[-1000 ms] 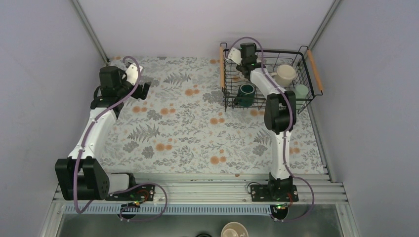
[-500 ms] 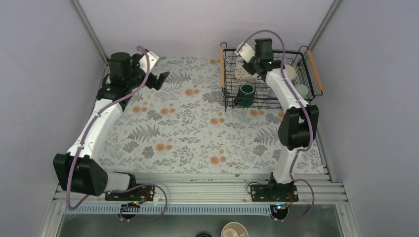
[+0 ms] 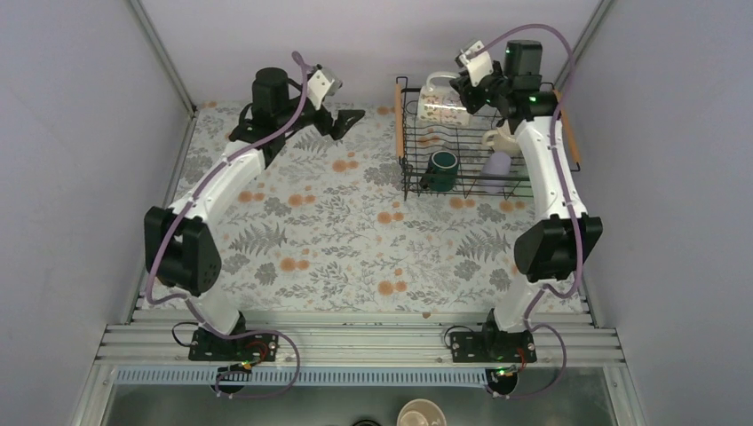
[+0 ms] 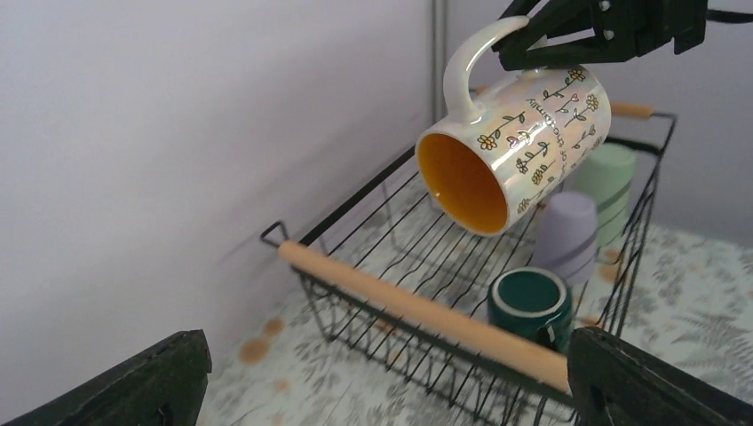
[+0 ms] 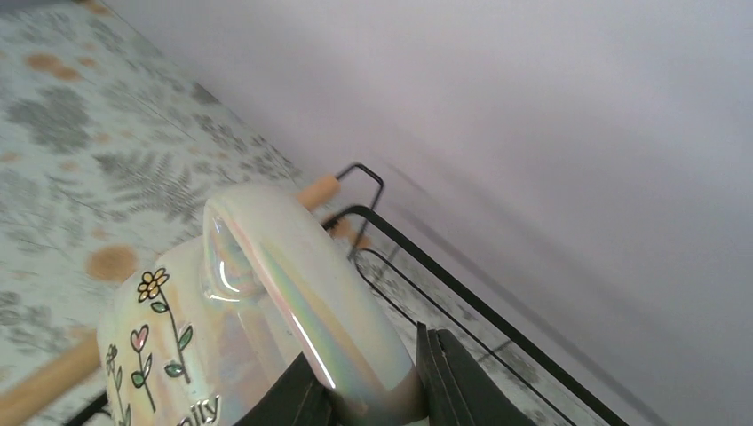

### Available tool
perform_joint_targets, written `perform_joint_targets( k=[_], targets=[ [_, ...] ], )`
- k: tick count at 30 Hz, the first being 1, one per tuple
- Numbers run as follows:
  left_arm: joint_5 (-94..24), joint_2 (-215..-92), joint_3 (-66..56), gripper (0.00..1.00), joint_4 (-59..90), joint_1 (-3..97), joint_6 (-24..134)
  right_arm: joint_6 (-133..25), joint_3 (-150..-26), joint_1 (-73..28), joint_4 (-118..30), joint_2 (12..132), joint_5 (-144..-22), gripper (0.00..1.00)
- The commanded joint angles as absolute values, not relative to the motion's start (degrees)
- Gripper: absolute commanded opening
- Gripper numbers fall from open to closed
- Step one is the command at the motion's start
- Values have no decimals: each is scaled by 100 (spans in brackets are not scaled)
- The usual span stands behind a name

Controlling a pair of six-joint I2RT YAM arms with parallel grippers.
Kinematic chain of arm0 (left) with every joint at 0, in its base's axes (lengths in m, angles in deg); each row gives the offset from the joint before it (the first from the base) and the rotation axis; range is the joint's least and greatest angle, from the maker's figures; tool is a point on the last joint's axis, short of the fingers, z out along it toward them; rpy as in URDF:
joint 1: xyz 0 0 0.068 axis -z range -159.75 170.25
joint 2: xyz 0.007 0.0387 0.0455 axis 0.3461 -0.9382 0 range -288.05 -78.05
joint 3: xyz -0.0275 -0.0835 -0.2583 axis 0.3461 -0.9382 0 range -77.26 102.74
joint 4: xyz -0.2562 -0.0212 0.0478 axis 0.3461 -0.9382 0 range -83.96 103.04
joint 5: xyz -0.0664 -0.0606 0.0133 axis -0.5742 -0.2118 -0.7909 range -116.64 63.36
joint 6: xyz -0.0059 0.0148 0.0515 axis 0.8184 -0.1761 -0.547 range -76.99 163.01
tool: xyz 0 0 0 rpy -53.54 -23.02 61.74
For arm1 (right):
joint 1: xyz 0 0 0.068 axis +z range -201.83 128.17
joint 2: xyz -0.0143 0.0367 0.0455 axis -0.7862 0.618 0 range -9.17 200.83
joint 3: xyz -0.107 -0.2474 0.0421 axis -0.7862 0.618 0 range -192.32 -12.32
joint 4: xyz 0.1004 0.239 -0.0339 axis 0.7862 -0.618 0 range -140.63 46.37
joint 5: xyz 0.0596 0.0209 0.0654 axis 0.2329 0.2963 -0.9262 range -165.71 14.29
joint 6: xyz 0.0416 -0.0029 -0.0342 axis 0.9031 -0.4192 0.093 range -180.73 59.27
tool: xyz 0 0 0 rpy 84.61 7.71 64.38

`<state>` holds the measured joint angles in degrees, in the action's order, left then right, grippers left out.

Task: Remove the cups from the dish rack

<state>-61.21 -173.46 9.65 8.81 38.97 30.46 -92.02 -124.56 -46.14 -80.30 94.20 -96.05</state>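
Floral mug [image 4: 524, 133]: hung over dish rack [image 3: 401, 164], handle pinched by right gripper [image 3: 463, 92].
Left gripper [image 3: 349, 122]: gaped empty.
Left inside: dark green mug [image 3: 442, 164], lavender tumbler [image 3: 498, 166], mint green cup [image 4: 613, 177], cream mug [image 3: 500, 140].

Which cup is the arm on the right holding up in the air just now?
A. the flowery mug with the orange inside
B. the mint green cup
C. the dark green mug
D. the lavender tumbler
A: the right gripper pinches the handle of the floral mug, which hangs tilted above the dish rack.
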Motion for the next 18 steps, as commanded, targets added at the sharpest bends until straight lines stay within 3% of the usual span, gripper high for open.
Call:
perform_joint_targets(
  k=[1,13,18],
  targets=[
    [-7201,-17777,1306,100,2033,3969,4080,-8614,-12917,-4713,-7834,8918,-11221,3],
    [-9608,-18658,2133,98,2144,4108,5307,-8108,-12891,-4769,-7664,8782,-12369,3],
    [-9724,-18634,2317,99,1713,4372,4924,-7904,-12909,-4808,-7638,8878,-12891,3]
  ],
)
